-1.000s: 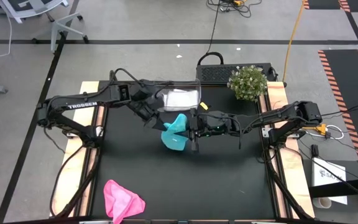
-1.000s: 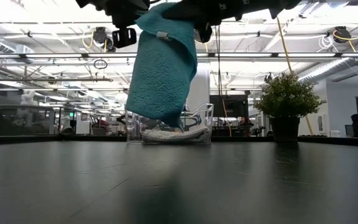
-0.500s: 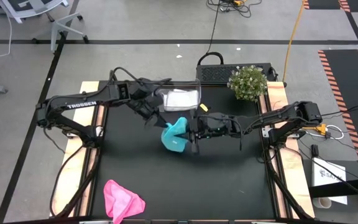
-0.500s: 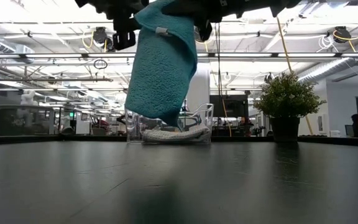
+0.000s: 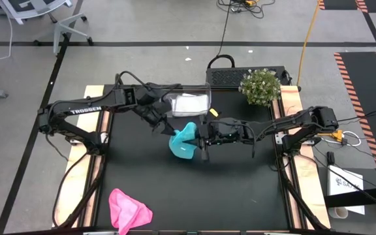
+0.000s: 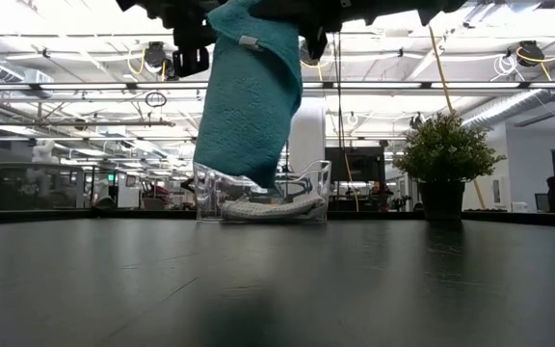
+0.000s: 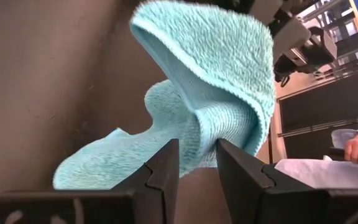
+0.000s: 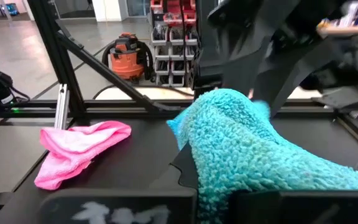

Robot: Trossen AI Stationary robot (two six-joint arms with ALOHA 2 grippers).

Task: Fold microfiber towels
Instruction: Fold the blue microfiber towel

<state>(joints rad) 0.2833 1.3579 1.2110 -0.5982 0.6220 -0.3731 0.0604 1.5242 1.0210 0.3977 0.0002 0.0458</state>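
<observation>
High view: right gripper (image 5: 199,139) pinches teal towel (image 5: 184,140) aloft, left gripper (image 5: 164,124) beside

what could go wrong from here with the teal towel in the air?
1. The teal towel hangs bunched from the shut right gripper, clear of the table. Set down like this, it would likely land crumpled, not flat.
2. The left gripper has its fingers apart around a fold of the cloth. Closing here may catch two layers rather than a corner.
3. The clear tub holding the pale towel sits just behind; a swing could knock it.
</observation>
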